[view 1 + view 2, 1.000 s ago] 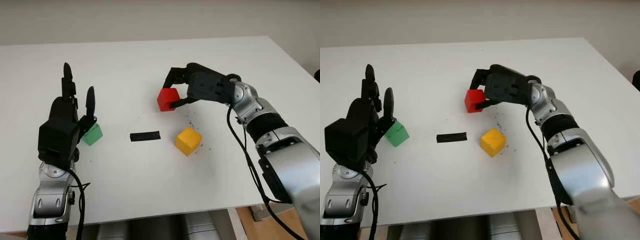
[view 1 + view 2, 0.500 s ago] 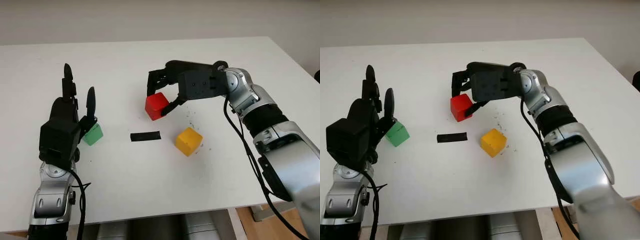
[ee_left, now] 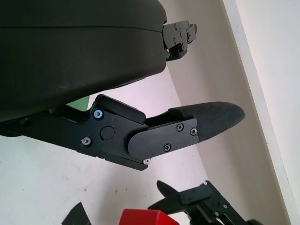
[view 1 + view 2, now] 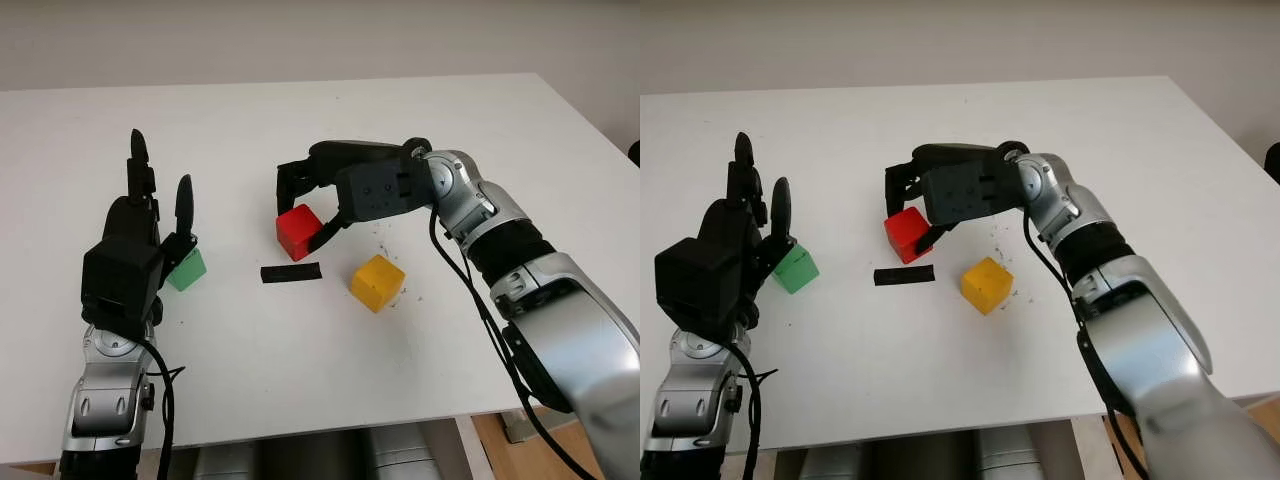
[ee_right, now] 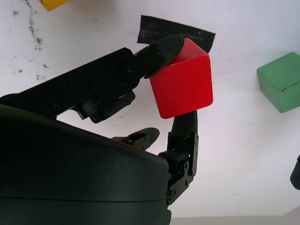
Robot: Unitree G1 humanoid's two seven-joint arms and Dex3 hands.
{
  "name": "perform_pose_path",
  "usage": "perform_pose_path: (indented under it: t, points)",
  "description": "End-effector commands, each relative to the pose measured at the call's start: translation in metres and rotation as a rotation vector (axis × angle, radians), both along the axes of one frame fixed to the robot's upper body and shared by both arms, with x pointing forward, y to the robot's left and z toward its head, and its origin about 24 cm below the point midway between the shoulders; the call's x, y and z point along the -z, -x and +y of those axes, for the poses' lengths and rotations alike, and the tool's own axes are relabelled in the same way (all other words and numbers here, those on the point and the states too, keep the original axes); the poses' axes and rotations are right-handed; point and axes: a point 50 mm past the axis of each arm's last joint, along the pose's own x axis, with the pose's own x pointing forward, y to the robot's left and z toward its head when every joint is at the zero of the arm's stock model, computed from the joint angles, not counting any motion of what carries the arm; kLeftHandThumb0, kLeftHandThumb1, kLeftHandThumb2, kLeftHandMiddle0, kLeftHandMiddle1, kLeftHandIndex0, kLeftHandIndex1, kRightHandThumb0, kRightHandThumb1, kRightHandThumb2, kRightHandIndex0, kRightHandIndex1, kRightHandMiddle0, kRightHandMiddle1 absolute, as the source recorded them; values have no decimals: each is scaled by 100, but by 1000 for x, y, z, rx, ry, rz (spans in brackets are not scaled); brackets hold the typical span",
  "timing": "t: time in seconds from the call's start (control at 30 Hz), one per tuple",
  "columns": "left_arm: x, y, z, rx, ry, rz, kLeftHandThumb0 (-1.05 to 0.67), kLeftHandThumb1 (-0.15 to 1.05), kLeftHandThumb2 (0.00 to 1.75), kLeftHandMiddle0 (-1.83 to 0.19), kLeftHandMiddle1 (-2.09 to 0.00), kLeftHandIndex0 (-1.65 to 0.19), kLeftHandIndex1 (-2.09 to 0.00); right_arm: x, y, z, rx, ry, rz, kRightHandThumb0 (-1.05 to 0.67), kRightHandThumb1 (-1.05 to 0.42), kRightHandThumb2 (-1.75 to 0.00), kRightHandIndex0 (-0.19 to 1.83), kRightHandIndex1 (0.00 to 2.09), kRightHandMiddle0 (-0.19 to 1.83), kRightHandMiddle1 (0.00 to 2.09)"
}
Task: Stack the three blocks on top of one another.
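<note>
My right hand point(image 4: 305, 208) is shut on the red block point(image 4: 297, 231), which hangs just above the table beyond the strip of black tape point(image 4: 290, 272); the right wrist view shows fingers point(image 5: 159, 50) pinching the red block point(image 5: 183, 80) from two sides. The yellow block point(image 4: 377, 282) sits on the table right of the tape. The green block point(image 4: 186, 269) lies at the left, partly hidden behind my left hand point(image 4: 150, 215), which is open and upright just in front of it.
The white table point(image 4: 330, 370) reaches to its front edge near the bottom and its right edge at the far right. Small dark specks point(image 4: 385, 238) mark the surface near the yellow block.
My right hand has carried the red block leftward and toward me, to just beyond the black tape. The left hand and other blocks have not moved.
</note>
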Motion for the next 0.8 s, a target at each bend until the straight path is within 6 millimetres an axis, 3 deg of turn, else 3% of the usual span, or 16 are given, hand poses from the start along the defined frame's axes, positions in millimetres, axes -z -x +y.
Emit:
perform_pose_path:
  t: [0.0,0.77]
  points:
    - [-3,2,0,-3,1,-17,-76,105,67,19,0,19,-1,-2,0,3,-4,-18,-4,-51,-92,-6,48,5,45,159]
    - [-2,4,0,-4,7,-10,-75,105,67,19,0,19,0,23,2,-1,32,-55,56,-53,-94,-5,38,2,42,160]
